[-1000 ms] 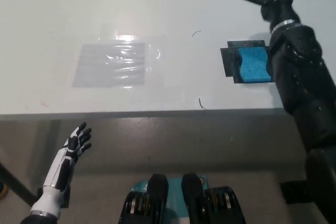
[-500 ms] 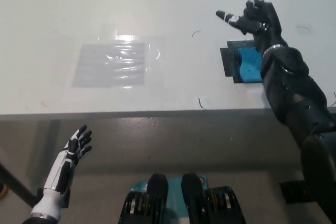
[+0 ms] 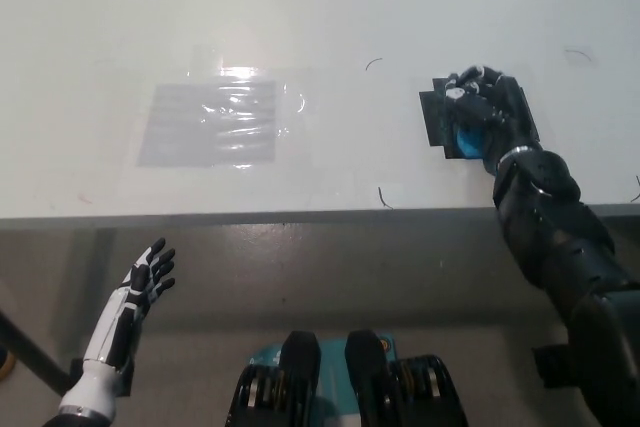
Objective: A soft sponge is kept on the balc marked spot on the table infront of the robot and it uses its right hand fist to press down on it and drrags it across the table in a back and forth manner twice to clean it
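I see one soft blue sponge (image 3: 465, 137) on the one black square mark (image 3: 434, 115), right of centre on the smooth white table (image 3: 300, 17). My right hand (image 3: 487, 109) sits on it, fingers curled into a fist. My left hand (image 3: 143, 282) rests lower left, fingers spread. One glossy clear film patch (image 3: 215, 124) lies left of centre.

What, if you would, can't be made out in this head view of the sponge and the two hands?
- Sponge: mostly hidden under the right hand; only a blue sliver shows.
- Contact: whether the fist actually presses the sponge cannot be told from above.
- Black mark: its right part is hidden by the hand and forearm.
- Left hand: open, resting below the table edge; its arm is cut off by the bottom edge.
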Robot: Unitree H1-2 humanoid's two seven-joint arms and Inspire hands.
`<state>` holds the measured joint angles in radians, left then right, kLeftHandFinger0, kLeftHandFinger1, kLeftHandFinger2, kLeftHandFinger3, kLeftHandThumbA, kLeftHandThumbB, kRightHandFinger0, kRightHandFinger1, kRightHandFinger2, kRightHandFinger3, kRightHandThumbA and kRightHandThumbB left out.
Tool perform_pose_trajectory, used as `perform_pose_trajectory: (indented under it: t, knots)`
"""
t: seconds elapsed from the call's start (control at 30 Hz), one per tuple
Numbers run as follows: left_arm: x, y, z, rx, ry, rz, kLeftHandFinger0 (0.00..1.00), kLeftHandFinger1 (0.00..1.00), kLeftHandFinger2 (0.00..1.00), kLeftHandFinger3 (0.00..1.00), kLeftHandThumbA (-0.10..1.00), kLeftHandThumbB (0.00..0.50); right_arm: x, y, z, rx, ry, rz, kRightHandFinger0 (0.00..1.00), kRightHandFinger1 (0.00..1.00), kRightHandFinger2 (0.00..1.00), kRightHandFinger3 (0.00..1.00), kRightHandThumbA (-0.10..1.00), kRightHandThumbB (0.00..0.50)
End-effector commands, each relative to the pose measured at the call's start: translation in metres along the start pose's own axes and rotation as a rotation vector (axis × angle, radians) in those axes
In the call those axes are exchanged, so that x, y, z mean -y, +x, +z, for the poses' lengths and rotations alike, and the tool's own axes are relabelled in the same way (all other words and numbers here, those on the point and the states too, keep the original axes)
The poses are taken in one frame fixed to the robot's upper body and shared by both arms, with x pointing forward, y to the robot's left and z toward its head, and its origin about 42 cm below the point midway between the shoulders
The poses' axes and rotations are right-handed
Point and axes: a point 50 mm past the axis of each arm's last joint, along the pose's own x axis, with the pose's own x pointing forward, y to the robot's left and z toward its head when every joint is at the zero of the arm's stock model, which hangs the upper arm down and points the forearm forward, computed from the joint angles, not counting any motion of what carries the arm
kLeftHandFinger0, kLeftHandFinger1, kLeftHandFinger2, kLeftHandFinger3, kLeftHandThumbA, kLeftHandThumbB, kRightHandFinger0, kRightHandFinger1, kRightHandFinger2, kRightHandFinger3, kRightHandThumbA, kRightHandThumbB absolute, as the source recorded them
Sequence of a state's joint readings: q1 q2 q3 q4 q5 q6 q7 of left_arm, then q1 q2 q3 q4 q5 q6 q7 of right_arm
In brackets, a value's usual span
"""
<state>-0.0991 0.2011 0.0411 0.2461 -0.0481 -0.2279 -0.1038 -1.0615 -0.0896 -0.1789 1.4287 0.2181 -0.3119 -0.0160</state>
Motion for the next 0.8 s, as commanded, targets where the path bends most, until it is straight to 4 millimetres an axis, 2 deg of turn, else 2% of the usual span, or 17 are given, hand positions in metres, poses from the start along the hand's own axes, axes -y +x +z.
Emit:
perform_pose_trajectory:
  t: [0.0, 0.07, 0.13, 0.2, 0.3, 0.4, 0.53, 0.6, 0.63, 0.7, 0.77]
  knots:
    - [-0.001, 0.003, 0.01, 0.054, 0.01, -0.014, 1.0, 1.0, 1.0, 1.0, 1.0, 0.5, -0.009, 0.005, 0.016, 0.057, -0.036, 0.019, 0.0, 0.0, 0.3, 0.24, 0.32, 0.0]
    - [0.0, 0.003, 0.009, 0.055, 0.012, -0.015, 1.0, 1.0, 1.0, 1.0, 1.0, 0.5, -0.009, 0.004, 0.011, 0.041, -0.044, 0.019, 0.0, 0.01, 0.31, 0.24, 0.35, 0.0]
    - [0.0, 0.002, 0.008, 0.05, 0.017, -0.016, 1.0, 1.0, 1.0, 1.0, 1.0, 0.5, -0.01, 0.002, 0.006, 0.02, -0.033, 0.022, 0.0, 0.0, 0.26, 0.16, 0.32, 0.0]
    - [0.0, 0.001, 0.008, 0.05, 0.014, -0.018, 1.0, 1.0, 1.0, 1.0, 1.0, 0.5, -0.01, 0.0, 0.001, 0.001, -0.059, 0.016, 0.0, 0.0, 0.25, 0.15, 0.34, 0.0]
    - [-0.001, 0.001, 0.008, 0.053, 0.018, -0.015, 1.0, 1.0, 1.0, 1.0, 1.0, 0.5, -0.008, -0.002, -0.005, -0.015, -0.06, 0.012, 0.0, 0.0, 0.26, 0.15, 0.29, 0.0]
    - [-0.002, 0.002, 0.009, 0.055, 0.01, -0.017, 1.0, 1.0, 1.0, 1.0, 1.0, 0.5, -0.009, -0.003, -0.007, -0.02, -0.058, 0.013, 0.0, 0.04, 0.33, 0.21, 0.34, 0.0]
    - [-0.002, 0.002, 0.009, 0.06, 0.014, -0.019, 1.0, 1.0, 1.0, 1.0, 1.0, 0.5, -0.016, -0.002, -0.005, -0.014, -0.079, 0.022, 0.0, 0.0, 0.24, 0.07, 0.3, 0.0]
    - [-0.002, 0.002, 0.009, 0.06, 0.016, -0.02, 1.0, 1.0, 1.0, 1.0, 1.0, 0.5, -0.021, -0.001, -0.003, -0.007, -0.083, 0.037, 0.0, 0.0, 0.21, 0.05, 0.27, 0.0]
    - [-0.002, 0.002, 0.009, 0.058, 0.015, -0.019, 1.0, 1.0, 1.0, 1.0, 1.0, 0.5, -0.026, -0.001, -0.002, -0.011, -0.071, 0.042, 0.0, 0.02, 0.25, 0.07, 0.24, 0.0]
    - [-0.002, 0.003, 0.01, 0.061, 0.014, -0.017, 1.0, 1.0, 1.0, 1.0, 1.0, 0.5, -0.034, -0.001, -0.001, -0.016, -0.076, 0.058, 0.0, 0.07, 0.34, 0.1, 0.24, 0.0]
    - [-0.003, 0.004, 0.01, 0.061, 0.016, -0.013, 1.0, 1.0, 1.0, 1.0, 1.0, 0.5, -0.046, -0.001, 0.0, -0.025, -0.071, 0.076, 0.0, 0.07, 0.35, 0.12, 0.27, 0.0]
